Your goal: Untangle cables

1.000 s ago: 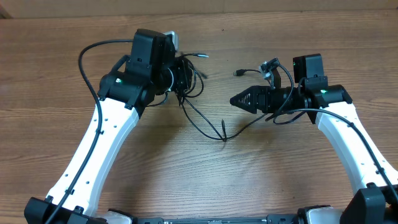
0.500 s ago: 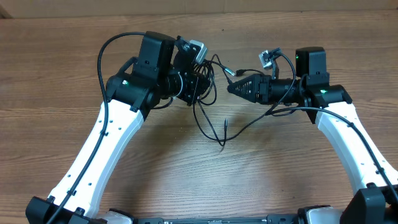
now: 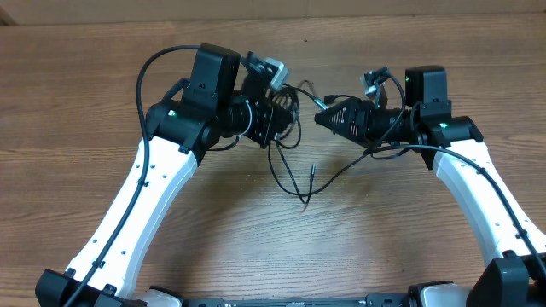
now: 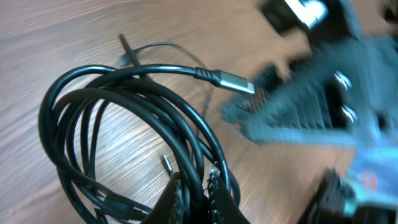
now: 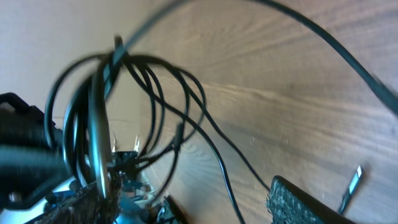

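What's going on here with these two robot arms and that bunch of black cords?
The two arms are working on untangling the cables. The left tool is shut on the coiled part, holding it above the table. The right tool faces the coil with its jaws open, close to the loops but gripping nothing. A couple of loose strands hang down onto the wood.

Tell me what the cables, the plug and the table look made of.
The cables: black rubbery or plastic jacket, glossy, with highlights along the bends. The plug: silvery tip, probably metal, bright shine. The table: wood or wood-look laminate, matte, visible grain.
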Controlling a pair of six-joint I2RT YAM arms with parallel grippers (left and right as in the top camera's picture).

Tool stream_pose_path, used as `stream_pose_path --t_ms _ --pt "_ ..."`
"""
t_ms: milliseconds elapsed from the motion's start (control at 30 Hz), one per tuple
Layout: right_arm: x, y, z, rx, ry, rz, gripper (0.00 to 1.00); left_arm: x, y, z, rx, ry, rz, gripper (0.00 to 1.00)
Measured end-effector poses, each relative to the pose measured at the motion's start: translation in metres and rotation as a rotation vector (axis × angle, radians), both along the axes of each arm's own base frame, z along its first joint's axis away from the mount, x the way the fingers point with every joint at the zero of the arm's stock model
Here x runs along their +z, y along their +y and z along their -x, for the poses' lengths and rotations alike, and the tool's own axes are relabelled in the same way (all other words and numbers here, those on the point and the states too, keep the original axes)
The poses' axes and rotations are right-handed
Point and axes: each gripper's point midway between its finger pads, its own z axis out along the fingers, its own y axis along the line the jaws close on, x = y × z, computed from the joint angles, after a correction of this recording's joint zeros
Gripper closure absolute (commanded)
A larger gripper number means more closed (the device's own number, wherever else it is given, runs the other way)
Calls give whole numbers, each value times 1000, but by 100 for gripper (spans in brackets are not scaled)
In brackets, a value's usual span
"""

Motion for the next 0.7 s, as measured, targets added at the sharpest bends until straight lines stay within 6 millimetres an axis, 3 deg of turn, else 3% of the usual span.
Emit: stream_pose_path --t_ms 100,200,400,700 --pt "-7 -3 5 -16 52 20 25 -8 16 -13 252 130 4 95" --pt "-18 -8 10 -43 107 63 25 -21 38 -19 575 303 28 87" --pt "-32 -14 24 -59 204 109 25 -31 64 -24 1091 565 204 93" --pt "-37 -8 52 54 235 123 25 -36 79 -24 1553 808 474 95"
